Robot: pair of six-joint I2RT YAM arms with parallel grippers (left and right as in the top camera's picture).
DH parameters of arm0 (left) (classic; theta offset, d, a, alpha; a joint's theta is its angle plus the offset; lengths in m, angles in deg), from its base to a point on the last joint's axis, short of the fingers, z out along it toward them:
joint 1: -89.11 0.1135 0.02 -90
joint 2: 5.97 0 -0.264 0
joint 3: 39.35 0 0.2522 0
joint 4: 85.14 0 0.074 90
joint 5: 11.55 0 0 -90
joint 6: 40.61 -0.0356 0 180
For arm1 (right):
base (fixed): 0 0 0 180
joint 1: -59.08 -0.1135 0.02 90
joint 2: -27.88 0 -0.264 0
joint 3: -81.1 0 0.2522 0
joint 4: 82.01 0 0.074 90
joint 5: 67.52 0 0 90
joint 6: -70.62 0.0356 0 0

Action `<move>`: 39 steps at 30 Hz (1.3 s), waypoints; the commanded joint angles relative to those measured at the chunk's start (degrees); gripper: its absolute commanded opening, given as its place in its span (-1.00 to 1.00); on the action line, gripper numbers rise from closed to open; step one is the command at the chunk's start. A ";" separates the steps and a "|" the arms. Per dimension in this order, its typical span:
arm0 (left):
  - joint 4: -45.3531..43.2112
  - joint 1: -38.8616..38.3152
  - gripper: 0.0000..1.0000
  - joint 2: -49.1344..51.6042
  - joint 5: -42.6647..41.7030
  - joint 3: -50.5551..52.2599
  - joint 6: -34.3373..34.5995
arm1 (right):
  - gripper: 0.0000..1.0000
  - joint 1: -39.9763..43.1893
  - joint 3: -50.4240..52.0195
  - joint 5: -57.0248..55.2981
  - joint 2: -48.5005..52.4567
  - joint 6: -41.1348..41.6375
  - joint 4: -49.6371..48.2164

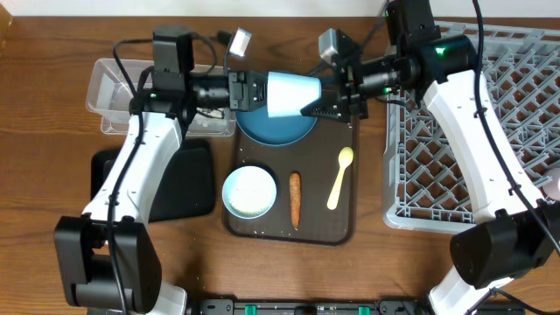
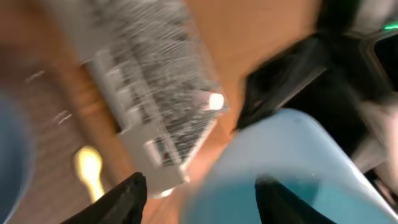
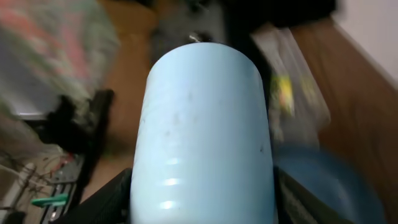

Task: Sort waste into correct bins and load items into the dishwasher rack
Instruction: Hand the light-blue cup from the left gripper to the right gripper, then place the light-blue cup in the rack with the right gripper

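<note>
Holding light-blue cup (image 1: 293,94) in right end effector (image 1: 321,107); left end effector (image 1: 254,92) state I can't tell. Dishwasher rack (image 1: 429,175) has a pink cup in it; plate (image 1: 271,133), bowl (image 1: 249,192), spoon (image 1: 339,179), carrot (image 1: 295,199) pending.

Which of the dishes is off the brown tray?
The light-blue cup, in the air on its side, and the pink cup, in the rack; the dark-blue plate, white bowl and yellow spoon all rest on the tray.

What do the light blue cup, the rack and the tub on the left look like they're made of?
The light-blue cup is probably plastic: it is smooth with a soft sheen, and pale highlights band its wall. The rack looks like matte grey moulded plastic, formed as an open lattice. The tub seems to be clear plastic, with see-through walls and base.
</note>
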 commanded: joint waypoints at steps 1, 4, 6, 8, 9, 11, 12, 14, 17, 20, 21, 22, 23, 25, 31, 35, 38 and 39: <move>6.47 0.09 0.22 0.02 20.44 -0.28 -4.39 | -0.46 -0.57 0.15 -21.20 0.04 15.43 0.17; 12.87 0.17 0.31 -0.13 35.56 -0.28 -5.79 | -0.57 0.07 0.13 -35.28 -0.26 22.43 0.74; 15.91 0.37 0.36 -0.61 42.47 -0.28 -5.79 | -0.57 0.87 0.13 -43.06 -0.83 26.03 1.49; 18.93 0.37 0.40 -1.66 49.00 -0.28 -5.81 | -0.56 2.03 0.02 -49.51 -1.64 28.81 2.64; 20.28 0.37 0.40 -2.34 51.82 -0.28 -6.21 | -0.56 2.84 -0.09 -52.59 -2.21 30.29 3.34; 23.04 0.35 0.40 -4.00 57.05 -0.28 -7.74 | -0.58 4.85 -0.50 -58.66 -3.43 33.99 4.76; 24.35 0.37 0.40 -5.01 59.84 -0.28 -7.93 | -0.62 5.97 -0.74 -61.42 -3.98 36.24 5.49; 26.62 0.37 0.40 -6.86 64.98 -0.28 -7.91 | -0.75 8.85 -1.60 -66.99 -4.90 42.27 7.30; 29.00 0.35 0.40 -9.11 69.53 -0.28 -7.89 | -0.88 14.10 -3.13 -69.46 -5.31 46.84 10.58; 29.77 0.35 0.40 -10.34 70.29 -0.28 -7.91 | -0.98 19.58 -3.67 -69.44 -5.29 49.70 12.94; 29.77 0.35 0.40 -10.51 70.29 -0.28 -7.91 | -0.98 21.38 -3.67 -69.46 -5.29 50.64 13.68; 29.77 0.35 0.41 -10.56 70.29 -0.28 -7.91 | -0.98 22.91 -3.67 -69.46 -5.29 51.41 14.21; 29.77 0.35 0.40 -10.56 70.29 -0.28 -7.89 | -0.98 24.44 -3.65 -69.48 -5.29 52.00 14.69; 29.77 0.35 0.40 -10.56 70.29 -0.28 -7.89 | -0.98 27.89 -3.65 -69.48 -5.29 52.89 15.34; 30.05 0.35 0.41 -10.56 70.27 -0.28 -7.89 | -0.97 37.73 -3.61 -69.46 -4.48 53.00 15.74; 30.42 0.35 0.42 -10.56 70.27 -0.28 -7.89 | -0.98 43.41 -3.61 -69.11 -2.23 53.00 15.87; 30.64 0.35 0.41 -10.56 70.27 -0.28 -7.89 | -0.98 46.51 -3.61 -68.96 0.07 53.00 15.72; 30.67 0.35 0.41 -10.56 70.27 -0.28 -7.89 | -0.97 47.08 -3.61 -68.89 0.66 52.98 15.67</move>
